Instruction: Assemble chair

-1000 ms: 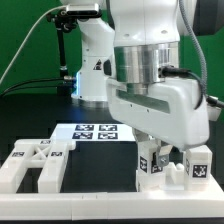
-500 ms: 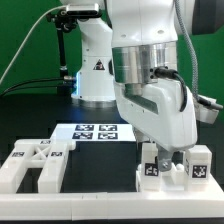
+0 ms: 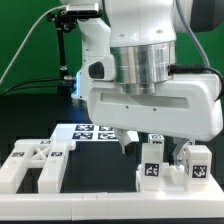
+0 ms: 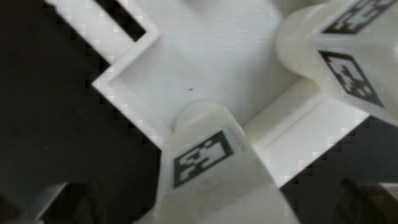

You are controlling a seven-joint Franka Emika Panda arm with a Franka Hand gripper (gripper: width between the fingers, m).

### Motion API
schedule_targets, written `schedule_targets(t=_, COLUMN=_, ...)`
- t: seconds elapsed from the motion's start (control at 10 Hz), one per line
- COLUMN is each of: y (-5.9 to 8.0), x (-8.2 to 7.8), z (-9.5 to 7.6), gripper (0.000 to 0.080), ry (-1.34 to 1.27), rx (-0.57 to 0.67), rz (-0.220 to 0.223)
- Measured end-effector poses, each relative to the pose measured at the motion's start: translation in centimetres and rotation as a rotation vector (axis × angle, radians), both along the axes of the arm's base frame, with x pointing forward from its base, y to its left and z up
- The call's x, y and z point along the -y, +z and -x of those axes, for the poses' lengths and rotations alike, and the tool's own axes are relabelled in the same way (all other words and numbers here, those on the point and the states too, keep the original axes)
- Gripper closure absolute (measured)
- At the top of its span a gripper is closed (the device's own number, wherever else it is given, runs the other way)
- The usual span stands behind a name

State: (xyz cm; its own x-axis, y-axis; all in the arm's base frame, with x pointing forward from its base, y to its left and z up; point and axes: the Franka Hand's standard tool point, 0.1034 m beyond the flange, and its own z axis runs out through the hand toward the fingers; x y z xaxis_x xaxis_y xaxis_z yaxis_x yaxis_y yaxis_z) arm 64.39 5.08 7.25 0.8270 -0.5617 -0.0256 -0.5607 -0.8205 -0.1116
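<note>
A green backdrop stands behind a black table (image 3: 20, 110), with dark cables hanging over the far side at the exterior view's left. The marker board (image 3: 92, 132) lies flat on the table near the middle, its tags facing up. The chair is partly assembled. A low blocky group (image 3: 35, 163) sits toward the exterior view's left, well apart from a second group (image 3: 170, 165) toward the exterior view's right, where two small tagged blocks stand upright about a block's width apart on a white base. The robot arm (image 3: 150, 65) fills the middle of the exterior view. Its broad white hand hangs above and between the marker board and the second group, and both fingers show below it. The wrist view looks closely down on white parts: a flat slab (image 4: 187, 75), a tagged block standing upright on it, and a rounded tagged piece (image 4: 347, 55) near the slab's edge. There the gripper (image 4: 210, 200) shows as two dim, blurred fingertips (image 4: 45, 200) set well apart. The tagged block stands between them and neither finger touches it, so the jaws are spread and hold nothing.
</note>
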Motion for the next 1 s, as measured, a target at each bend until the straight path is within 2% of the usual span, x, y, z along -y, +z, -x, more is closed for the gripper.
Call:
schedule_targets(t=0.2, y=0.30, x=0.00, z=-0.89, gripper=0.0151, ry=0.240, rx=0.072, rz=0.064)
schedule_targets(t=0.3, y=0.21, x=0.06, z=-0.78, gripper=0.0151, ry=0.210, rx=0.066, rz=0.058)
schedule_targets(t=0.4, y=0.21, x=0.12, z=-0.79, gripper=0.0245, ry=0.201, rx=0.065, rz=0.058)
schedule_targets(t=0.5, y=0.21, x=0.08, z=-0.78, gripper=0.0439, ry=0.150, rx=0.061, rz=0.054)
schedule_targets(t=0.6, y=0.21, x=0.10, z=-0.78, gripper=0.0439, ry=0.090, rx=0.056, rz=0.050)
schedule_targets(t=0.7, y=0.20, x=0.20, z=-0.77, gripper=0.0514, ry=0.020, rx=0.050, rz=0.047)
schedule_targets(t=0.9, y=0.14, x=0.35, z=-0.71, gripper=0.0514, ry=-0.108, rx=0.035, rz=0.036)
schedule_targets(t=1.0, y=0.08, x=0.84, z=-0.32, gripper=0.0514, ry=-0.286, rx=-0.016, rz=-0.003)
